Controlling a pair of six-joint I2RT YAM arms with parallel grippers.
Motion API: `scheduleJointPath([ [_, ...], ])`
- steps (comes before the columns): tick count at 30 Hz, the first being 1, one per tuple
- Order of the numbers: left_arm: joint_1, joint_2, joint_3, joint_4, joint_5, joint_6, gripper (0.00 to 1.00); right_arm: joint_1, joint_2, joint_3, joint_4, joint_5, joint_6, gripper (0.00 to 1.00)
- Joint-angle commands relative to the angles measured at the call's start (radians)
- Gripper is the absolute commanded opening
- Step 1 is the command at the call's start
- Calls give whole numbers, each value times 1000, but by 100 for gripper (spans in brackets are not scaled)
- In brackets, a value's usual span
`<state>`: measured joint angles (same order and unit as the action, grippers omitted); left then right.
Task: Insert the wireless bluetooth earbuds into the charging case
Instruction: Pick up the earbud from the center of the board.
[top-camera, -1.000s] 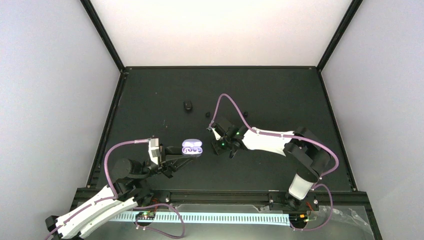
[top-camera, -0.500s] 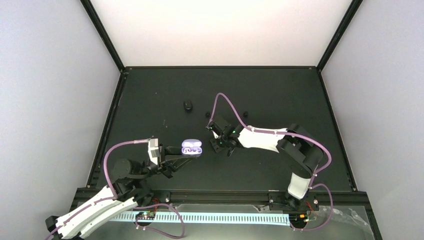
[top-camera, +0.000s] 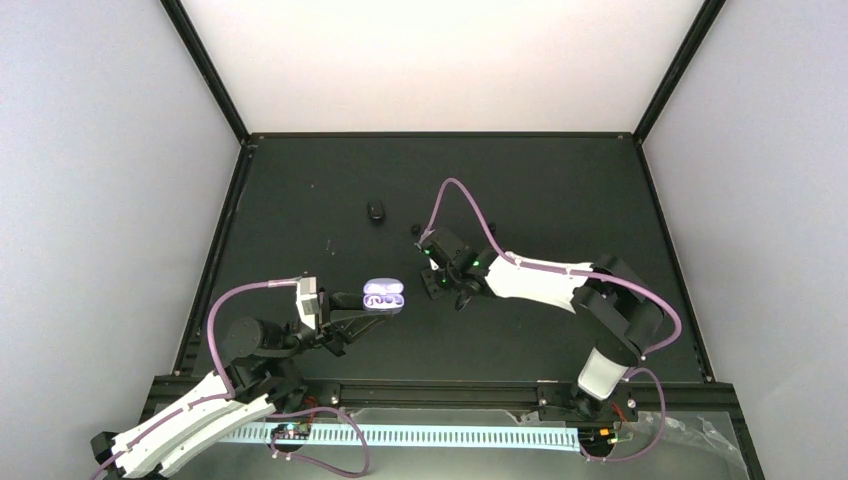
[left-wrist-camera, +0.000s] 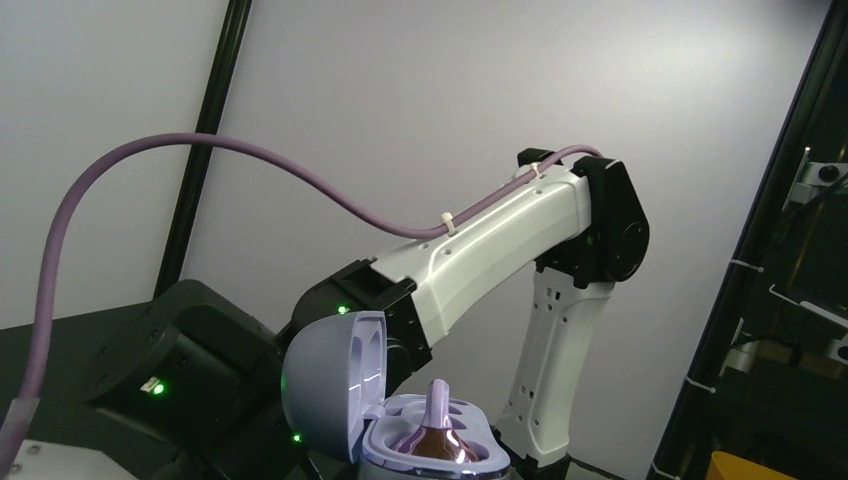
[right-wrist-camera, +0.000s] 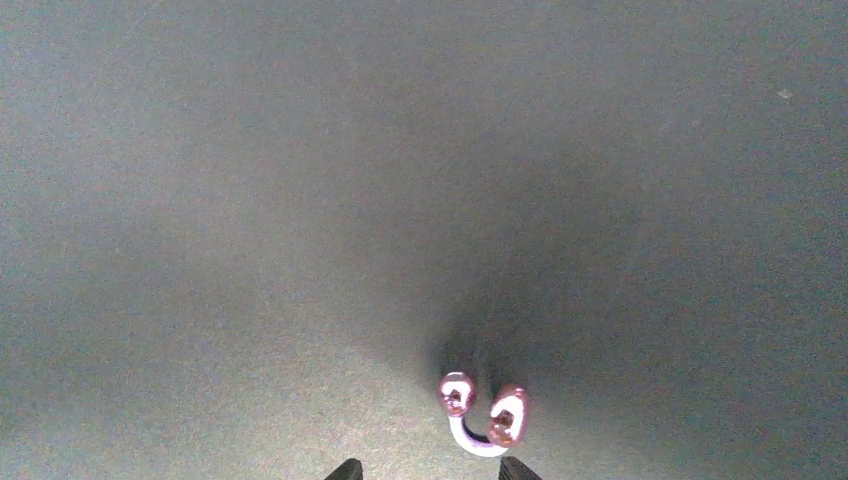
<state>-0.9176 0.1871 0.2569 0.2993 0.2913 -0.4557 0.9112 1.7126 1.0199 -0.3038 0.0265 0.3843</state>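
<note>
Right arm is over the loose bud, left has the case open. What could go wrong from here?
1. The purple-and-white earbud lies on the table off-centre between the open right jaws, nearer one tip; closing may flick it away rather than pinch it.
2. The charging case, gripped by the left jaws, already has a seated earbud sticking up and its lid standing close by; the incoming bud or jaws may knock either.

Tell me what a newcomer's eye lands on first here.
The lilac charging case, lid open and shining against the black table, is held just left of centre by the left gripper. In the right wrist view, a purple-and-white earbud lies on the table just ahead of the right gripper, jaws apart.
</note>
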Motion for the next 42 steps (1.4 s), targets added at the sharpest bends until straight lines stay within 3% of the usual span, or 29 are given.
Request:
scheduleJointPath([
  [1,0,-3,5,2,-15,8,1,0,-20,-27,35,85,52,36],
  [15,0,-18,7,-13,-11,7,2,0,106,13,50,104,65,37],
  [31,1,-24,4,-17,-14,5,2,12,111,60,30,-96,155,35],
  [42,0,-13,2,-7,-11,4,2,20,25,87,-25,52,75,36],
])
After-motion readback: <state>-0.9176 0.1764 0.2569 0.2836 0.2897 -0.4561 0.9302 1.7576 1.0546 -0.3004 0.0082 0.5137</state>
